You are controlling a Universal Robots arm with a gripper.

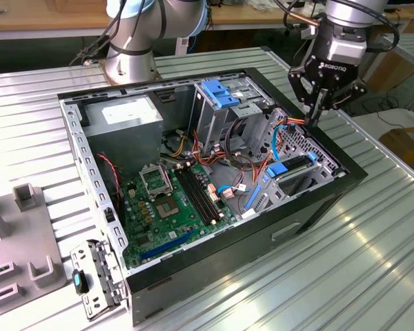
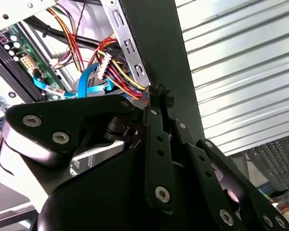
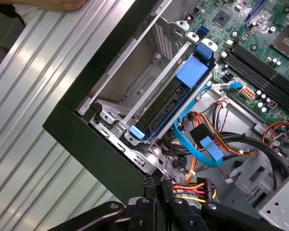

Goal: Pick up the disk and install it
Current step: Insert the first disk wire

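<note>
Sitting in the bay [image 3: 159, 82] is the disk [image 3: 169, 103].

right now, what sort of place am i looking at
Probably a robotics lab bench: an open desktop computer case, motherboard bared, on a ribbed metal table, with a robot arm's base mounted behind it.

My arm [image 1: 132, 41], itemised:

- **Joints:** silver-grey tubes with pale blue end caps, on a round base section.
- **Cables [image 1: 114, 26]:** black, trailing beside the base joint.
- **Wrist [image 1: 350, 15]:** a ribbed silver cylinder.
- **Gripper [image 1: 317, 112]:** matt black body with white lettering across its front (I leave it unread) and jointed black link bars.
- **Screws [image 2: 60, 138]:** round and silver, which I count at the link pivots in the second wrist view.
</note>
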